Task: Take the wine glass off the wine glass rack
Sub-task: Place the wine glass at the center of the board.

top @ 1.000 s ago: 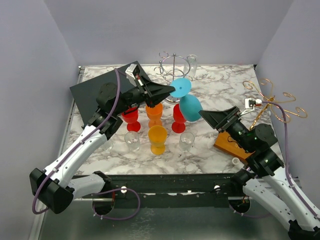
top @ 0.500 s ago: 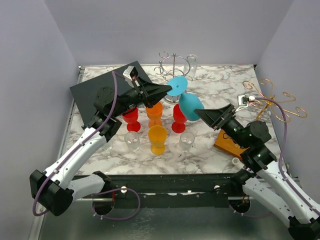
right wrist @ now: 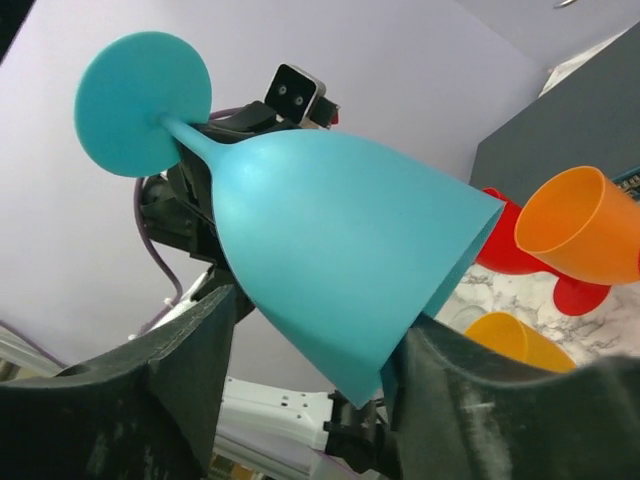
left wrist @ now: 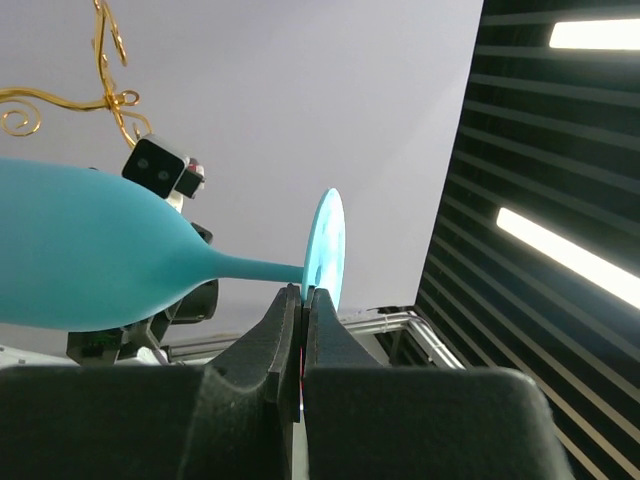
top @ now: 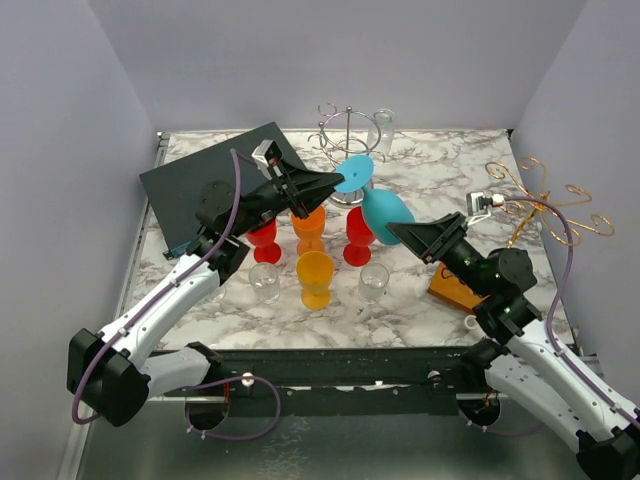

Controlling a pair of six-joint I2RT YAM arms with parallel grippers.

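The teal wine glass (top: 385, 212) hangs on its side in the air above the middle of the table. My left gripper (top: 338, 180) is shut on the rim of its round foot, seen edge-on in the left wrist view (left wrist: 325, 250) just above the gripper (left wrist: 303, 295). My right gripper (top: 395, 232) is open with a finger on each side of the glass's bowl (right wrist: 330, 240); its right finger touches the bowl's rim. The gold wire rack (top: 545, 200) stands at the right on a wooden base (top: 455, 285), with no glass seen on it.
Red cups (top: 262, 238), an orange cup (top: 308, 228), a yellow cup (top: 315, 275) and small clear glasses (top: 373, 282) stand under the held glass. A silver wire rack (top: 345, 130) with a clear glass (top: 381, 130) is at the back. A dark board (top: 200, 180) lies back left.
My right gripper has moved left and forward until its fingers straddle the teal bowl. My left gripper, still shut on the foot, has shifted slightly with the glass.
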